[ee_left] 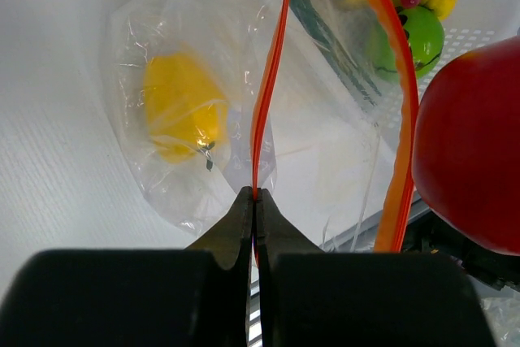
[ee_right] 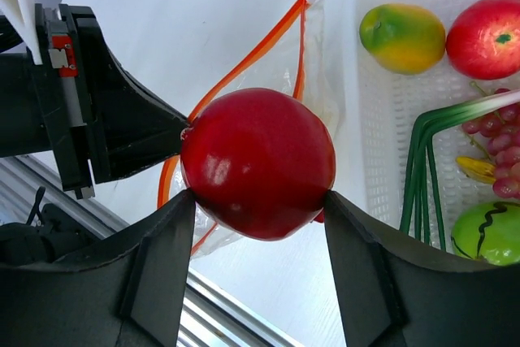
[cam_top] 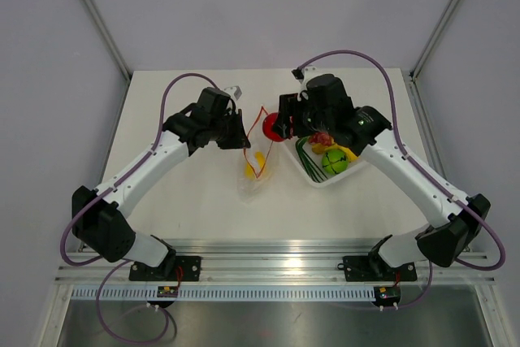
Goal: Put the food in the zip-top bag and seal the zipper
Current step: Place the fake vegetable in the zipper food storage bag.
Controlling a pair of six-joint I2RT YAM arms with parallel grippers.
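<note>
The left gripper (ee_left: 254, 201) pinches its jaws tight on one lip of the zipper (ee_left: 264, 103), holding the zip-top bag (cam_top: 253, 170) open. The right gripper (ee_right: 258, 201), jaws spread wide around a red round fruit (ee_right: 258, 164), hangs at the bag's two o'clock, probably ready to drop it in beside the yellow pepper (ee_left: 180, 107).

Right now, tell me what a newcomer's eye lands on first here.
The big red fruit clamped in the right gripper stands out first, held close to the mouth of the clear zip-top bag. Next, the left gripper pinches the bag's orange-red zipper, with a yellow food piece already inside the bag.
</note>
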